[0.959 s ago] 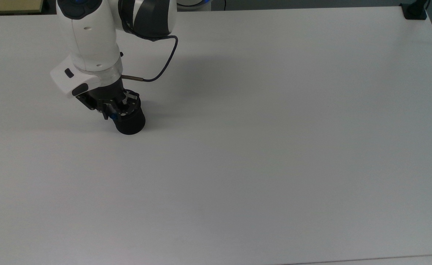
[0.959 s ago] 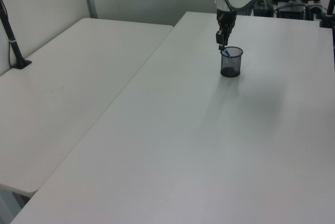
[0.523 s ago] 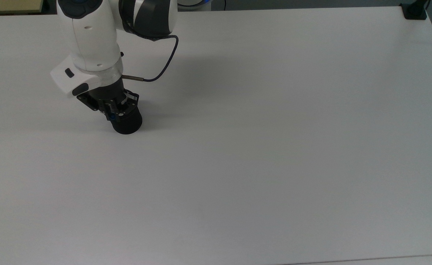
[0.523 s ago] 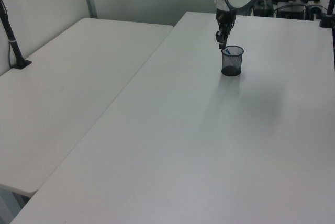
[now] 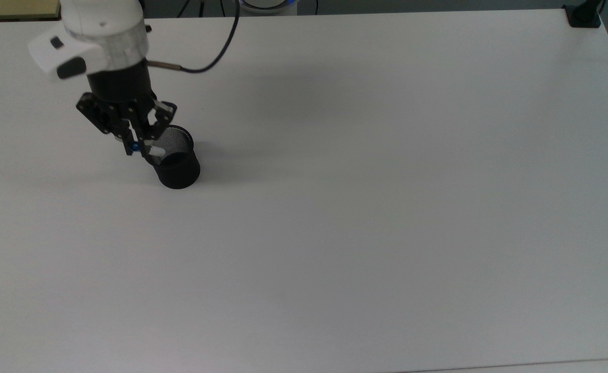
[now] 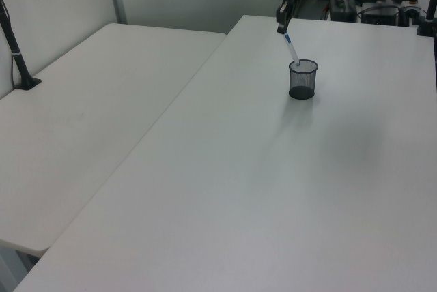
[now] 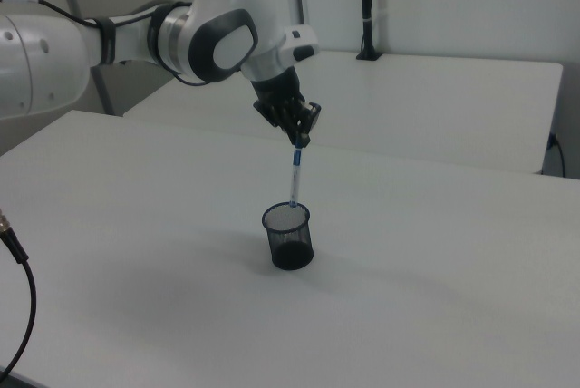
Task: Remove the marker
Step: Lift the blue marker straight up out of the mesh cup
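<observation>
In the top view, I am looking down on the gripper (image 5: 137,142), which is hanging just off the left rim of the black mesh cup (image 5: 175,165) on the far left part of the bench (image 5: 366,207). A moment ago it was pressed low against the cup's mouth; now it is sitting higher and has shifted to the top view's left. Its fingers are pinched together on the marker (image 5: 146,149), whose blue top and a short white stretch are showing below them.

In the left view, the gripper (image 6: 282,25) is now riding well above the cup (image 6: 302,79), where half a second ago it was right at the rim. The marker (image 6: 291,48) is hanging from it at a slant, its upper end in the grip and its lower end reaching down to the cup's mouth. I cannot tell here whether the tip is just inside or just clear.

In the right view, I am seeing the gripper (image 7: 297,137) clamped on the top of the marker (image 7: 294,179), which is hanging almost straight, with its lower end at the far rim of the cup (image 7: 288,236).

My reading is that the lift is nearly done: the grip is holding, the cup is staying put upright on the bench, and a little more height should free the tip. The risk is the tip snagging the rim and tipping the light cup.
</observation>
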Controlling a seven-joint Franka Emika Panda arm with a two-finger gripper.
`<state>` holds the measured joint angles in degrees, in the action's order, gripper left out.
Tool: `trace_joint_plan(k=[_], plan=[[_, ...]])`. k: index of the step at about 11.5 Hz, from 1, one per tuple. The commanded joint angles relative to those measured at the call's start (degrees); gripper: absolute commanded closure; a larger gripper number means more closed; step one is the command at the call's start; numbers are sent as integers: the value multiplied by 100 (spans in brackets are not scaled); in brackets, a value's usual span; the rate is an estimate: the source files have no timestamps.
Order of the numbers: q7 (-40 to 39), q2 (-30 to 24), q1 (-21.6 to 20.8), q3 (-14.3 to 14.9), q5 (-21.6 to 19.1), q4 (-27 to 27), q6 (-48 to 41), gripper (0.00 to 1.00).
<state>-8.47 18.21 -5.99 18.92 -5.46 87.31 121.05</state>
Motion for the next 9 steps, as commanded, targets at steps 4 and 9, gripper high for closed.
trace_joint_plan(k=[4, 9], plan=[[21, -582, -156, 59, -245, -223, -932, 97], [388, -485, -964, 7, -465, -223, -1795, 97]])
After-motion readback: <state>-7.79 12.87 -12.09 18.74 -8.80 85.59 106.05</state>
